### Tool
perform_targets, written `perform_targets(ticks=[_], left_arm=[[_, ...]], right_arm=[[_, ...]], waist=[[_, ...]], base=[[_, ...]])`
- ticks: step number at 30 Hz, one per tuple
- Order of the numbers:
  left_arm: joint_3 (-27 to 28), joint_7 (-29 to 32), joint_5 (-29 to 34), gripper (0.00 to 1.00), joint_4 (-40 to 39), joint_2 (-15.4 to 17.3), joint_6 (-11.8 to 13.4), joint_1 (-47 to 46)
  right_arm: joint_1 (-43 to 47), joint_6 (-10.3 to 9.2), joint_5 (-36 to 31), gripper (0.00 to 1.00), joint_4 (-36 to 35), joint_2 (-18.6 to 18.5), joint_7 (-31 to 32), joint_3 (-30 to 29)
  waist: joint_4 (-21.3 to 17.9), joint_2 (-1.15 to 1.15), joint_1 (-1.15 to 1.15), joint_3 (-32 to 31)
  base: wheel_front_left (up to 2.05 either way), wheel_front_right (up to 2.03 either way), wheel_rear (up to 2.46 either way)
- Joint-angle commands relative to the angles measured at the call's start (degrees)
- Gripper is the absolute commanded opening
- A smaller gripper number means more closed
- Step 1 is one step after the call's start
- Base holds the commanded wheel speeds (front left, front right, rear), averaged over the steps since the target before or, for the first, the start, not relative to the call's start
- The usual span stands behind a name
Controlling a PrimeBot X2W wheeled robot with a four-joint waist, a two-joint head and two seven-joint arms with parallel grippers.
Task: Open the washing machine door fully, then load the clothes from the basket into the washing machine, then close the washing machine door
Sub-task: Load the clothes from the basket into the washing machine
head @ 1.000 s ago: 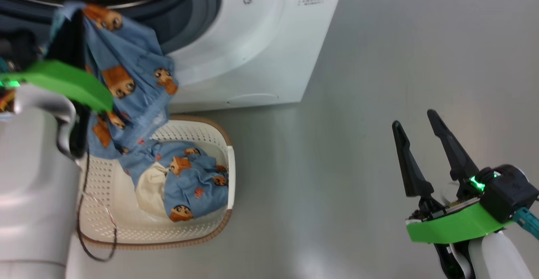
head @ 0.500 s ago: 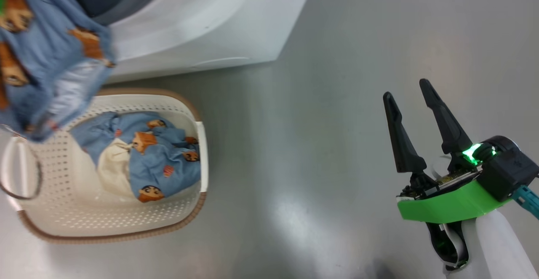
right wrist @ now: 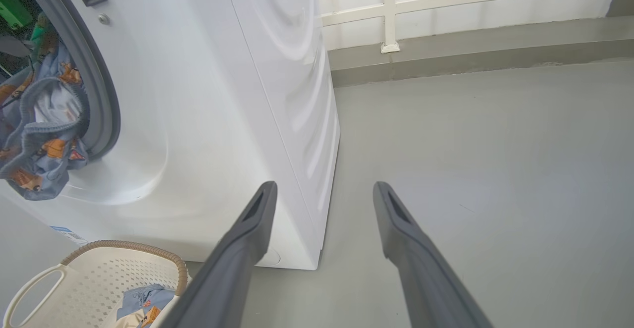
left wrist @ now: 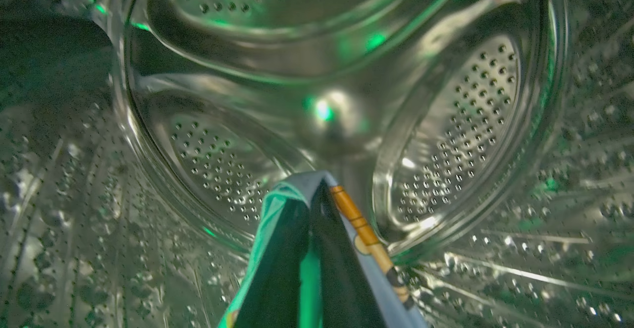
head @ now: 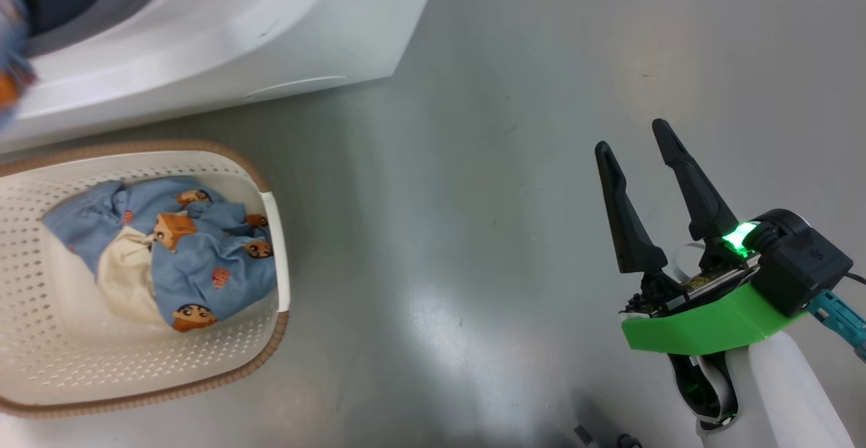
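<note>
Fabric of a blue printed garment [right wrist: 42, 120] is pinched in the closed left pincer [left wrist: 315, 204], which now reaches inside the steel drum [left wrist: 446, 120]; a second ago that arm was outside the opening and the garment's tail trailed down to the basket [head: 203, 360]. Now the tail hangs over the grey gasket [right wrist: 101, 102] at the mouth of the washer [head: 237, 28], clear of the basket. A bundle [head: 183, 258] of blue and cream clothes lies in the basket as before, on the floor [head: 473, 231] just in front of the washer. The head camera has swung right meanwhile. The right pincer [head: 632, 138] stays spread open and empty above the floor, well apart from the basket
</note>
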Motion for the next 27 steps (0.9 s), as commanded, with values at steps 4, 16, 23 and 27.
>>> perform_targets(ticks=[4, 16, 23, 27], left_arm=[[1.02, -3.24, 2.28, 0.00, -2.77, 4.59, 1.87, -4.62], [5.10, -4.06, 6.96, 0.00, -13.89, 3.44, 3.29, -4.59], [4.74, -3.71, 5.74, 0.00, -4.26, 1.87, 1.14, -2.95], [4.29, -0.19, 4.07, 0.00, 1.60, 0.65, -0.62, -3.23]], right_arm=[[0.39, 0.16, 0.54, 1.00, -1.05, 0.33, -0.27, 1.76], [-0.94, 0.16, 0.75, 1.00, -0.96, 0.57, -0.27, 2.10], [-1.09, 0.16, 0.87, 1.00, -0.84, 0.51, -0.27, 2.06], [-1.23, 0.16, 1.19, 1.00, -0.51, 0.46, -0.27, 2.45]], waist=[[-1.31, 0.00, 0.00, 0.92], [-1.73, 0.00, 0.00, 3.47], [-1.15, 0.00, -0.01, 3.80], [-0.77, 0.00, -0.01, 3.86]], base=[[0.00, 0.00, 0.00], [0.00, 0.00, 0.00], [0.00, 0.00, 0.00], [0.00, 0.00, 0.00]])
